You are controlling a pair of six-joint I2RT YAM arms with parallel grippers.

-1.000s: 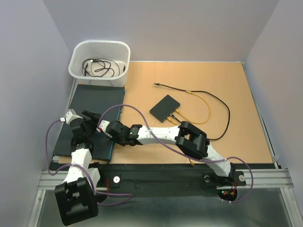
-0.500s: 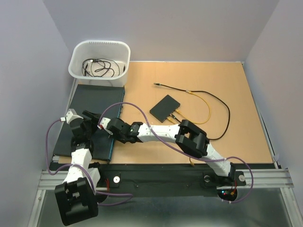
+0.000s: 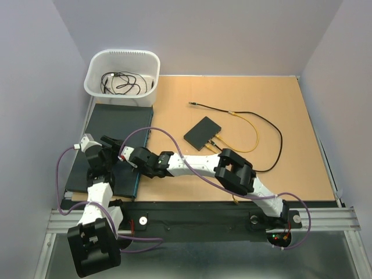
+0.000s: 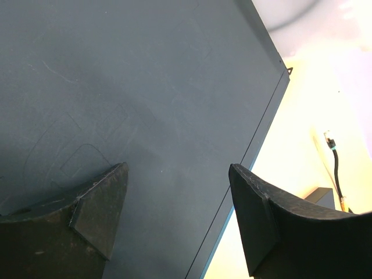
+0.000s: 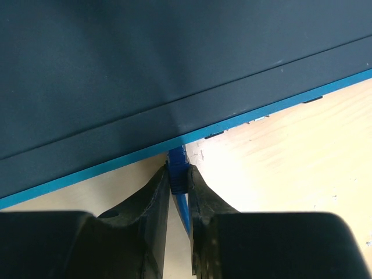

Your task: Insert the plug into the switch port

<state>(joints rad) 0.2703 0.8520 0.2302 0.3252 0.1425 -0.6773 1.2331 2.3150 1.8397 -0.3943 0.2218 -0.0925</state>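
Observation:
A large flat dark box (image 3: 116,136) with a blue right edge (image 5: 244,119) lies at the left. My right gripper (image 5: 178,177) is shut on a blue plug (image 5: 176,163), whose tip touches that blue edge; whether it sits in a socket is hidden. Small slots (image 5: 314,100) show along the edge. In the top view the right gripper (image 3: 138,164) is at the box's right edge. A small black box (image 3: 202,132) lies mid-table with a yellow cable (image 3: 247,125) at its near edge. My left gripper (image 4: 177,174) is open and empty above the dark box's top (image 4: 145,87); it also shows in the top view (image 3: 111,144).
A white bin (image 3: 122,75) holding a coiled black cable stands at the back left. A black cable (image 3: 273,139) loops over the right half of the tan board (image 3: 290,174). Grey walls close in the sides and back.
My right gripper has stayed at the dark box's edge, with the blue plug in it. The left arm has not moved.

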